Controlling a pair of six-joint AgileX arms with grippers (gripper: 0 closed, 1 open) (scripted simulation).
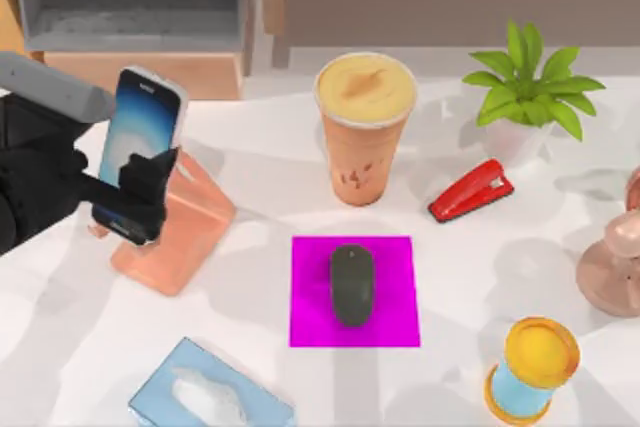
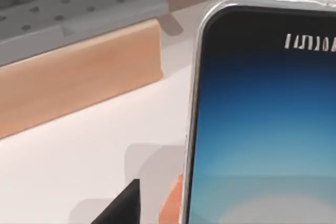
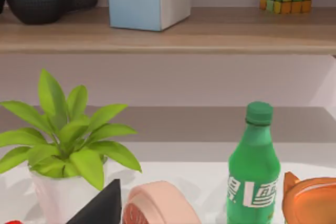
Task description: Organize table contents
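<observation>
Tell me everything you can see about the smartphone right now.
The smartphone is a slim slab with a silvery rim, a dark bezel and a glowing blue-to-white screen. It is held upright and slightly tilted by the left gripper, whose black fingers clamp its lower part, at the table's left side, just over the salmon-pink phone stand. Whether it touches the stand is unclear.

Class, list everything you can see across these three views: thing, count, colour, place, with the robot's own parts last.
phone: 1, blue screen, held above stand, table's left
stand: 1, peach, left
cup: 1, orange, cream top, centre back
mouse: 1, dark grey, on pad
pad: 1, magenta, centre
stapler: 1, red, right of cup
plant: 1, green, white pot, back right
timer: 1, yellow-blue, front right
tissue box: 2, light blue, front left and on shelf
bottle: 1, green, right wrist view
left gripper: 1, black, shut on phone
</observation>
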